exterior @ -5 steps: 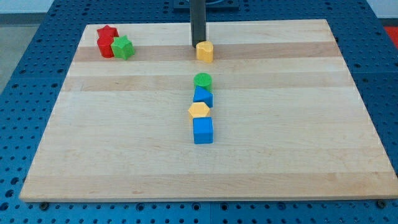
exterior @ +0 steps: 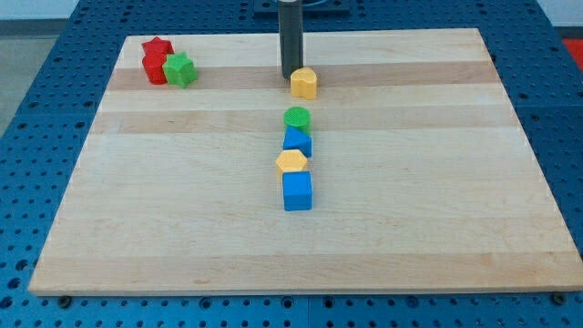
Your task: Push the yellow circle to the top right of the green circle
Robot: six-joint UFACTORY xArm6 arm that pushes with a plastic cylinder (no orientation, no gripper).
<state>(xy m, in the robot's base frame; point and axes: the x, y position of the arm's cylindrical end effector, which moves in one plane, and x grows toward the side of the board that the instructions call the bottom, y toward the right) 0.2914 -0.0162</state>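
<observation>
The yellow circle (exterior: 304, 83) lies near the view's top centre of the wooden board. My tip (exterior: 290, 76) stands right at its upper-left side, touching or almost touching it. The green circle (exterior: 296, 117) lies just below the yellow circle, slightly to its left. The yellow circle sits above and a little right of the green circle, with a small gap between them.
Below the green circle runs a column: a blue triangle-like block (exterior: 298, 140), a yellow hexagon (exterior: 291, 162) and a blue cube (exterior: 297, 190). At the top left lie a red star (exterior: 157, 47), another red block (exterior: 154, 69) and a green star (exterior: 180, 69).
The yellow circle has slid a little down and to the right, and my tip has followed it by a few pixels. The other blocks have not moved.
</observation>
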